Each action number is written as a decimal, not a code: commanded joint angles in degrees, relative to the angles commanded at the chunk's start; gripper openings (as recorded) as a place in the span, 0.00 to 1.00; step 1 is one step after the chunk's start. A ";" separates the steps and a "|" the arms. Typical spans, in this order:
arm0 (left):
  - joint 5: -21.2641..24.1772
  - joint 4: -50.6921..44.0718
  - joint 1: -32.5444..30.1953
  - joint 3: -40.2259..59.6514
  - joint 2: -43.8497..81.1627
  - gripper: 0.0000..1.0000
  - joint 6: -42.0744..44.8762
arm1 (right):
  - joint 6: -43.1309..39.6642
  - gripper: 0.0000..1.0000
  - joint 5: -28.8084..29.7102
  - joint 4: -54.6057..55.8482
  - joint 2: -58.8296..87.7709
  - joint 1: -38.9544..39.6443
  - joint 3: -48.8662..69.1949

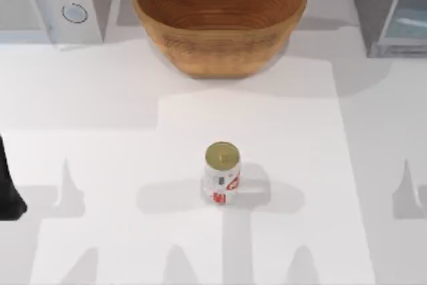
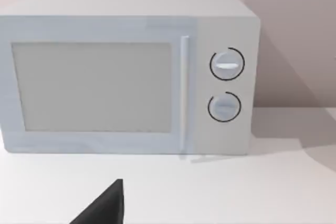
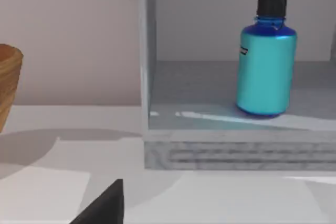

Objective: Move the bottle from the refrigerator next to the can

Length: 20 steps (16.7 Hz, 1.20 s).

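Bottle point(image 3: 266, 61): teal-blue, black cap, upright inside the refrigerator point(image 3: 210, 145) on its grey floor, touching nothing else

Top view: can point(image 1: 221, 173), white with red marks and gold top, upright on the white table point(image 1: 100, 98) near the middle, well apart from all else. Wicker basket point(image 1: 220, 18) at the back centre. Microwave point(image 1: 53, 1) with two round knobs at the back left. Refrigerator at the back right corner, its open front showing the pale inside. Dark part of the left arm point(image 1: 8, 188) at the left edge.

Left wrist view: microwave front, door closed, two knobs beside the handle. One dark finger point(image 2: 105, 205) of the left gripper; whether spread or pressed together, cannot tell.

Right wrist view: open refrigerator with the bottle; basket edge beside it. One dark finger point(image 3: 105, 205) of the right gripper; spread or pressed together, cannot tell
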 joint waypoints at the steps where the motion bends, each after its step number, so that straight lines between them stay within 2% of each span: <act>1: 0.00 0.00 0.00 0.00 0.00 1.00 0.00 | 0.00 1.00 0.00 0.00 0.00 0.00 0.00; 5: 0.00 0.00 0.00 0.00 0.00 1.00 0.00 | 0.05 1.00 -0.29 3.06 3.53 -0.67 2.47; 9: 0.00 0.00 0.00 0.00 0.00 1.00 0.00 | 0.28 1.00 -1.68 12.68 16.75 -2.49 10.14; 13: 0.00 0.00 0.00 0.00 0.00 1.00 0.00 | 0.58 1.00 -3.89 25.67 39.44 -4.77 20.42; 20: 0.00 0.00 0.00 0.00 0.00 1.00 0.00 | 0.84 1.00 -7.90 49.73 88.98 -9.16 39.38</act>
